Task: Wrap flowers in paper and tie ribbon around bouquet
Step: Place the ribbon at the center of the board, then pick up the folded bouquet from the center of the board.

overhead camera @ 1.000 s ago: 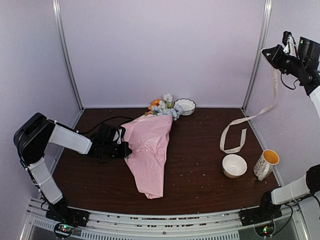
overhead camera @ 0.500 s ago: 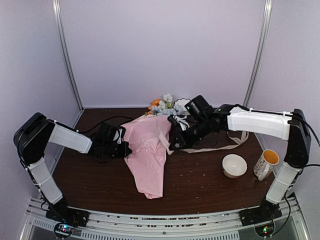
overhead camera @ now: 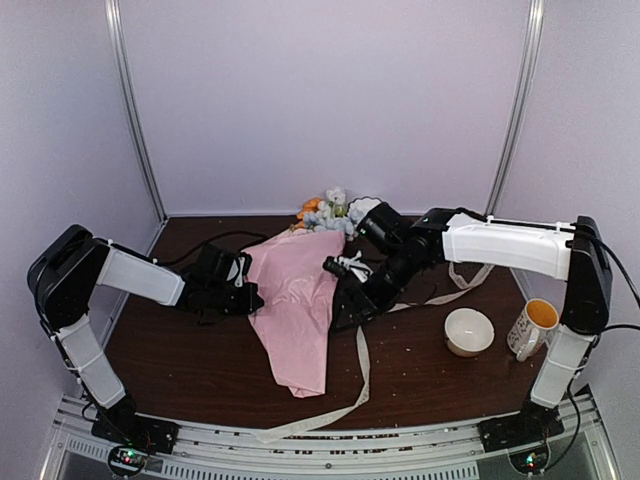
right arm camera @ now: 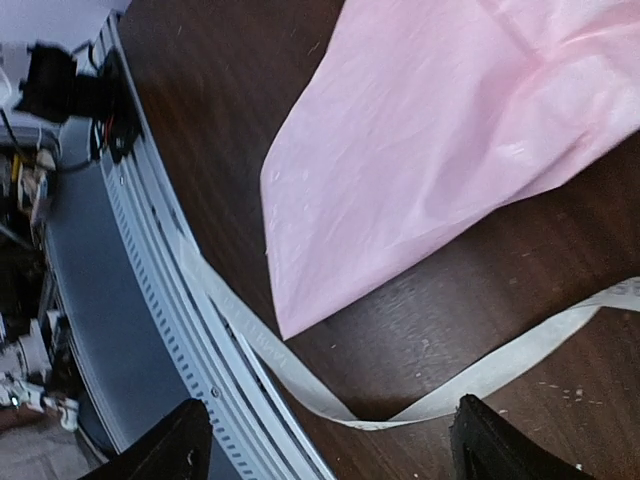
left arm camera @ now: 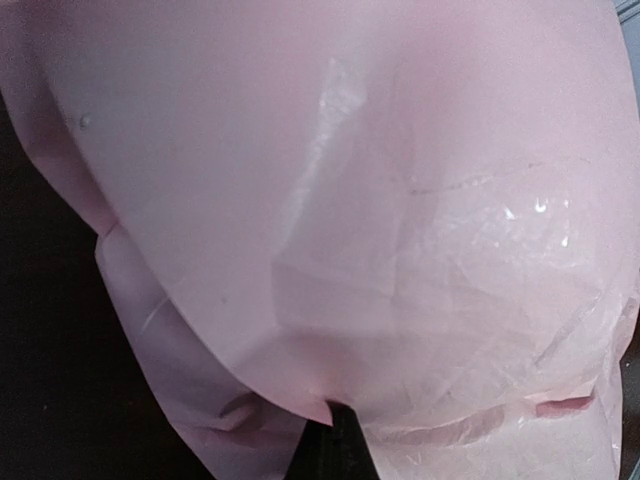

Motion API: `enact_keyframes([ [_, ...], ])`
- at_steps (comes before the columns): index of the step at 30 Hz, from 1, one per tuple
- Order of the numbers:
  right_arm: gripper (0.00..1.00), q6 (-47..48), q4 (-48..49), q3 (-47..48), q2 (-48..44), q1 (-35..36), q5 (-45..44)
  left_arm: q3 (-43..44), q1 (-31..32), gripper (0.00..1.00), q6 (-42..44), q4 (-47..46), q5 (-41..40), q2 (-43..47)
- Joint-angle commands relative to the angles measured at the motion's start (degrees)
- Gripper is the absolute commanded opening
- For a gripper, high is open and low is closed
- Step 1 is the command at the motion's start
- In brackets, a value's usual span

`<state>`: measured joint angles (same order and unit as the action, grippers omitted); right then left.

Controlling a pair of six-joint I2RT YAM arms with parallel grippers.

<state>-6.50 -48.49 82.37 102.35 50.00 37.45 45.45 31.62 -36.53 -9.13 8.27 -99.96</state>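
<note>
Top view: left jaws pinch the left edge of the thin light-pink paper sheet [overhead camera: 300, 310], with blue, white and orange artificial flowers [overhead camera: 328, 212] poking from its far end. Right jaws sit at its opposite edge. Left wrist: paper fills the view, nipped at the jaws. Right wrist: jaws spread wide and empty, and the long cream fabric ribbon [right arm camera: 500, 365] lies beneath them on the dark tabletop [right arm camera: 220, 120].

Lab booth: plain walls [overhead camera: 330, 100], metal frame [overhead camera: 133, 110]
</note>
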Motion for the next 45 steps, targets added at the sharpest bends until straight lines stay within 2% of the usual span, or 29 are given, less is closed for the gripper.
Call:
enact_keyframes([
  [1, 0.85, -16.05, 13.34, -1.33, -0.74, -7.52, -2.11, 0.95, -0.17, 0.0, 0.88, 0.88, -1.18, -0.23],
  [3, 0.89, -21.48, 19.42, -2.62, 1.87, -9.05, -2.59, 0.95, -0.15, 0.0, 0.78, 0.88, -1.2, -0.23],
  [7, 0.9, -26.35, 26.03, -1.28, 7.29, -9.19, -3.48, 0.82, -0.15, 0.0, 0.61, 0.82, -1.06, -0.23],
  [17, 0.9, -38.25, 40.51, -2.08, 17.95, -7.87, 3.19, 0.39, -0.2, 0.0, 0.29, 0.3, -0.9, -0.71],
  [19, 0.87, -39.81, 42.73, -2.11, 19.15, -6.93, 4.13, 0.34, -0.16, 0.0, 0.18, 0.16, -0.78, -0.92],
  [24, 0.75, -45.0, 50.45, -4.23, 20.43, -6.23, 5.57, 0.01, -0.21, 0.0, -0.18, -0.48, -0.62, -1.37],
  [27, 0.68, -45.82, 51.74, -4.41, 20.43, -6.15, 5.45, -0.24, -0.15, 0.0, -0.32, -0.76, -0.64, -1.38],
  [30, 0.44, -46.58, 52.67, -4.84, 20.52, -6.14, 5.66, -0.28, -0.16, 0.0, -0.34, -0.96, -0.6, -1.46],
  [33, 0.1, -47.7, 53.66, -5.64, 20.5, -6.18, 6.22, -0.28, -0.15, 0.0, -0.35, -0.96, -0.58, -1.33],
  [34, 0.01, -47.92, 53.67, -5.75, 20.38, -6.22, 6.11, -0.28, -0.15, 0.0, -0.29, -0.91, -0.58, -1.17],
  [41, 0.0, -49.63, 53.6, -5.4, 19.3, -6.23, 4.39, 0.13, -0.15, 0.0, 2.2, 0.93, -1.4, 1.77],
  [45, 0.0, -50.71, 53.77, -5.53, 19.43, -6.38, 3.64, 0.77, 0.52, 0.36, 4.97, 4.55, -3.93, 6.63],
])
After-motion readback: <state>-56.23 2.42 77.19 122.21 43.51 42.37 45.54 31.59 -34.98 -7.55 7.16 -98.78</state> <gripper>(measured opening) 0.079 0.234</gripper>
